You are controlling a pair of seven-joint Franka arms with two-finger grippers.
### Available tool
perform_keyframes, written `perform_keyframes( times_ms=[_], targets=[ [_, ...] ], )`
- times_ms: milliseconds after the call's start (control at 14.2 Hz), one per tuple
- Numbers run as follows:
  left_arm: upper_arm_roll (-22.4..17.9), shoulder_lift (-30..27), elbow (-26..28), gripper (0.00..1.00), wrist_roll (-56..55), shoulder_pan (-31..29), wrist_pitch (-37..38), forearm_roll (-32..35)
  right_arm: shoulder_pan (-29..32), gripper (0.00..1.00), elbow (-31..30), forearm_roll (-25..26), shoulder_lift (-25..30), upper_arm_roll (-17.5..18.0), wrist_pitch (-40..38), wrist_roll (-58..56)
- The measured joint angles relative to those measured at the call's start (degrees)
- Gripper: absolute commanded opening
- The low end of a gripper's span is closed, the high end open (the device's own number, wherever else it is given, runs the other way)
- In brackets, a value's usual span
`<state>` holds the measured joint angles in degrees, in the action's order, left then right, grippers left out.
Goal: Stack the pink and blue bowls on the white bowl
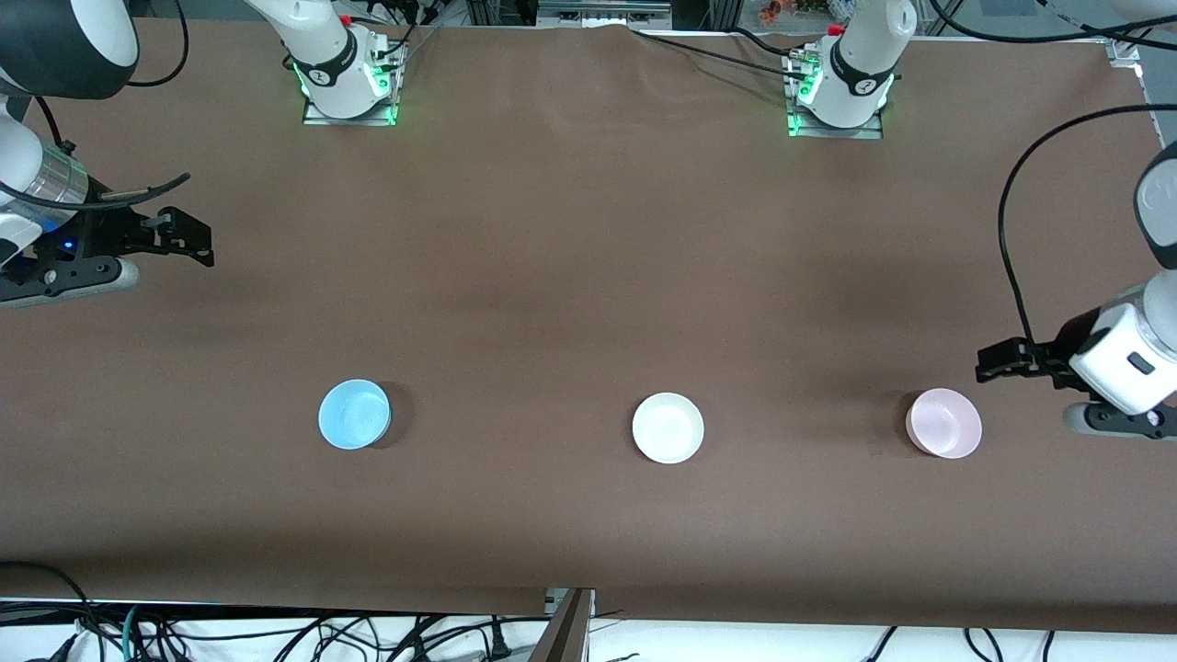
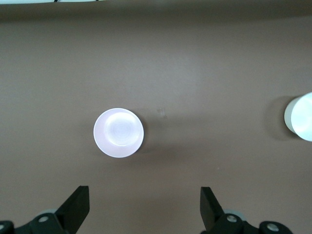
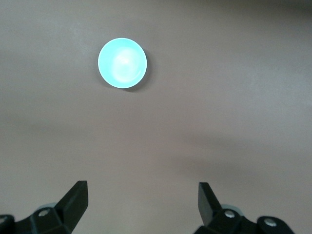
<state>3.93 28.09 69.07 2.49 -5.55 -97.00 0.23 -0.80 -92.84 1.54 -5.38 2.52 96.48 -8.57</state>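
Blue bowl, white bowl, pink bowl, brown table.

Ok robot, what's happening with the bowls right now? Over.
Left end effector open, up near pink bowl. Right end effector open, up above bare table. Blue bowl, white bowl, pink bowl sit apart, unstacked. Nothing between them.

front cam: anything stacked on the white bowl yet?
No, the white bowl sits empty, with the blue bowl and pink bowl apart from it on the table.
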Motion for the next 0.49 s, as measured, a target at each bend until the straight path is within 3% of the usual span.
perform_keyframes(
  times_ms=[494],
  targets=[
    [-0.2, 10.9, 2.8, 1.00, 7.7, -8.9, -14.6, -0.5, 0.0, 1.00, 0.0, 0.0, 0.0, -0.1, 0.0, 0.0]
  ],
)
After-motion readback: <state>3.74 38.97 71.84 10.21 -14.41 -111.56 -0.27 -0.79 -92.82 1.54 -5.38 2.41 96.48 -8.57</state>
